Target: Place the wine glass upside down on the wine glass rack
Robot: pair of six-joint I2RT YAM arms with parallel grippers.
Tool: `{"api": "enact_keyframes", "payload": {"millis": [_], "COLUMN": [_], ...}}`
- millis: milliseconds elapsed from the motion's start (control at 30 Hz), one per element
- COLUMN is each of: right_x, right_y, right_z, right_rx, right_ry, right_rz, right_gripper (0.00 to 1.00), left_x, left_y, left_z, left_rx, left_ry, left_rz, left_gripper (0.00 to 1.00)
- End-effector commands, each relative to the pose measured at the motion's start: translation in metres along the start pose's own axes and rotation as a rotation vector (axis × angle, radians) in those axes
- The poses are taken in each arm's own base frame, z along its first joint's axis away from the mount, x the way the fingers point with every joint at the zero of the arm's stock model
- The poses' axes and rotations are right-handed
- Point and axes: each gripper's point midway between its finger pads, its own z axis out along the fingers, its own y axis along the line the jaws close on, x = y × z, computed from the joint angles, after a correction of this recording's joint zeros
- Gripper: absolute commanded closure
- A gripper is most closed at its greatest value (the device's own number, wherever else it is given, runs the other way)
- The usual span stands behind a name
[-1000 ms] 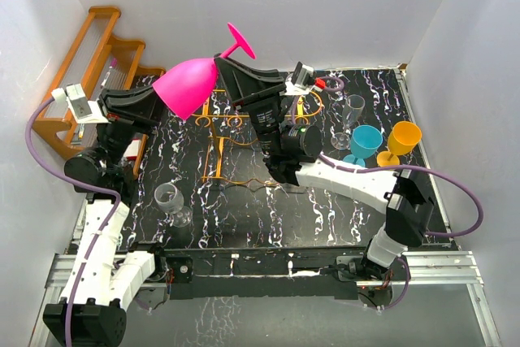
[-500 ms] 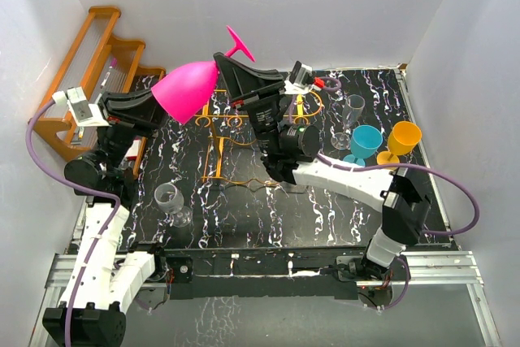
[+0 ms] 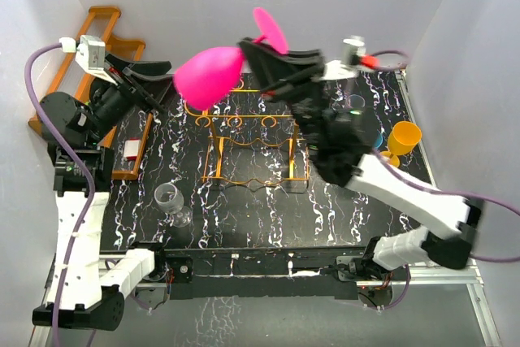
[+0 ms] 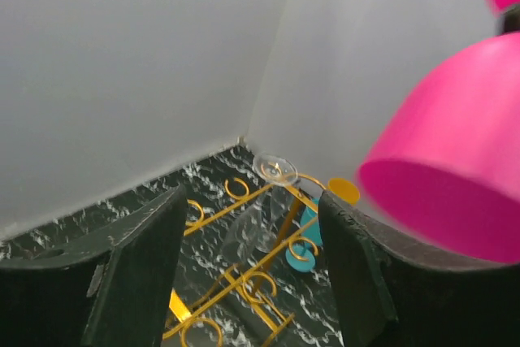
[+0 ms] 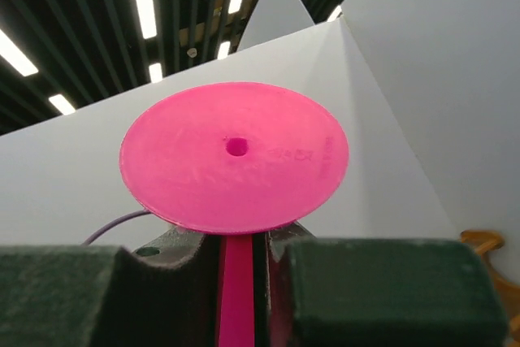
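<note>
Wine glass (image 3: 210, 77): pink, opaque; held in the air over the far left end of the rack, tilted, mouth facing down and left, foot uppermost; not touching the rack.
Right gripper (image 3: 253, 50): closed on the stem just under the foot; the right wrist view shows a finger on each side of the stem.
Left gripper (image 3: 166, 80): jaws wide apart, nothing between them; raised beside the glass's mouth, clear of it.
Rack (image 3: 221, 156): gold wire, standing on the black marbled table (image 3: 341, 209); a clear glass hangs upside down on it.
Other items: wooden rack (image 3: 106, 22) at far left; clear glass (image 3: 171, 201) near left; orange glass (image 3: 404, 137) at right.
</note>
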Motion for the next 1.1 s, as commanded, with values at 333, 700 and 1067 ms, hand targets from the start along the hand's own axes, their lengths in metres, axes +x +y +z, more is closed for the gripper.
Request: {"api": "enact_keyframes", "payload": {"millis": [333,700,1067], "right_x": [-0.027,0.026,0.019], "right_y": [-0.036,-0.089,-0.124], "right_z": [-0.161,-0.252,-0.265], "right_rx": [0.241,0.305,0.405], "right_ry": [0.572,0.793,0.741], "right_rz": [-0.408,-0.492,-0.647], "right_gripper": [0.92,0.92,0.92], "left_x": [0.065,0.100,0.108], "left_y": [0.061,0.121,0.132], "left_z": [-0.081,-0.134,-0.129], "left_rx": [-0.379,-0.630,-0.620], "left_ry": [0.561,0.840,0.859], "left_rz": [0.240,0.157,0.139], "left_gripper": [0.03,0.03,0.03]}}
